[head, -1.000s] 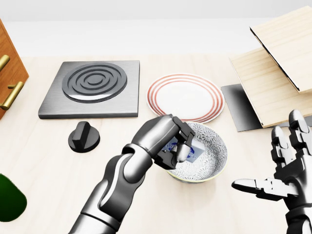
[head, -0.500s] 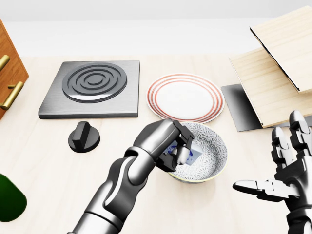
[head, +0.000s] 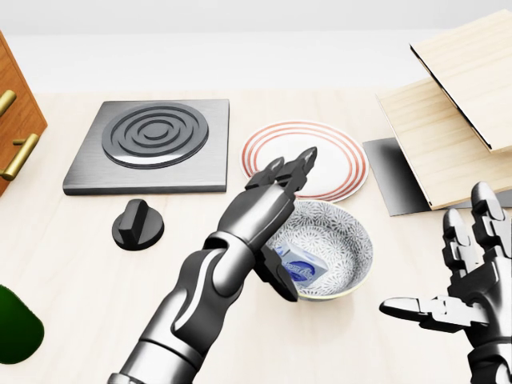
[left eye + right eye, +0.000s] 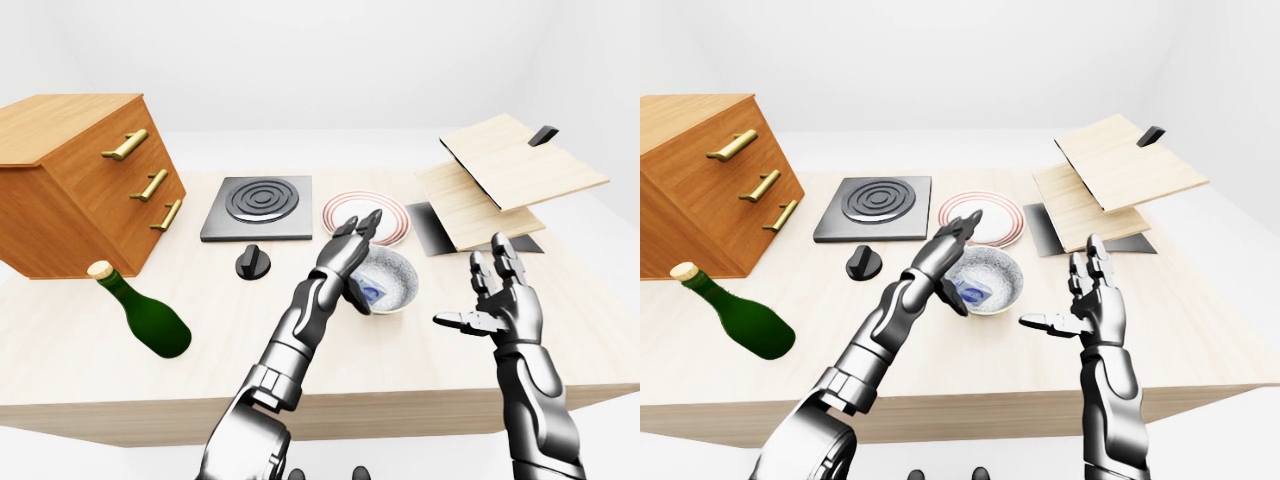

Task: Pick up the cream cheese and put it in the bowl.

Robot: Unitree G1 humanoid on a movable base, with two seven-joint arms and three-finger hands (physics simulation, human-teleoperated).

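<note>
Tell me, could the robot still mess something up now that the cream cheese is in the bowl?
Maybe. The open left hand hangs right over the bowl, so pulling away carelessly might bump the rim and tip it or knock the cream cheese out. The striped plate sits just past the fingertips and could get nudged. The right hand waits open near the bowl and could clip it too.

The pale matt wooden desk [image 3: 80, 264] carries a glossy patterned ceramic bowl [image 3: 352, 240], a glossy red-ringed white plate [image 3: 320, 156], a brushed grey metal burner plate [image 3: 88, 172] and a shiny dark green glass bottle [image 4: 150, 315]; both robot hands look like polished metal.
</note>
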